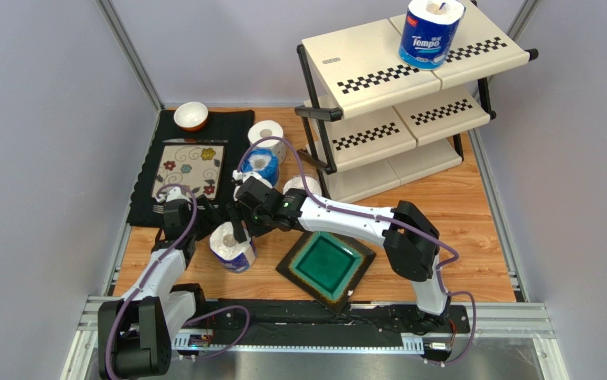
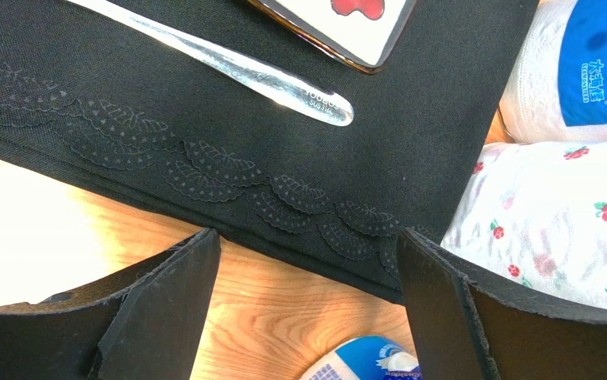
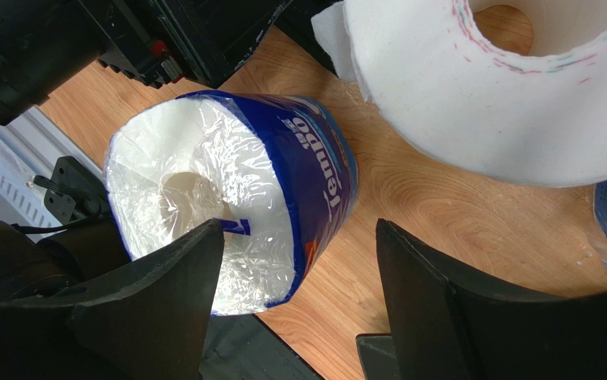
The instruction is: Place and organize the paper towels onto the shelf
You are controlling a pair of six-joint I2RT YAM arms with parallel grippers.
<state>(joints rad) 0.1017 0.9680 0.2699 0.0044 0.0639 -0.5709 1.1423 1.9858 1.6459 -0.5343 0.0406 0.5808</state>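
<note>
Tempo-wrapped roll (image 3: 283, 182), upright on tabletop (image 3: 457, 214): beneath one tip of right fingers (image 3: 168, 293), spread, gripping nothing. Left fingers (image 2: 164, 301) apart, empty.

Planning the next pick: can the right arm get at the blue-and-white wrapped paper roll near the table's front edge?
Probably yes: the right tool hangs open beside the blue-and-white wrapped paper roll, nothing between them, though the left tool sits close.

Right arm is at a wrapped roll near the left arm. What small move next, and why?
Probably lower the right gripper and close: its jaws stand open, one finger near the core of the Tempo roll, the other outside its wall; nothing is held yet.
</note>
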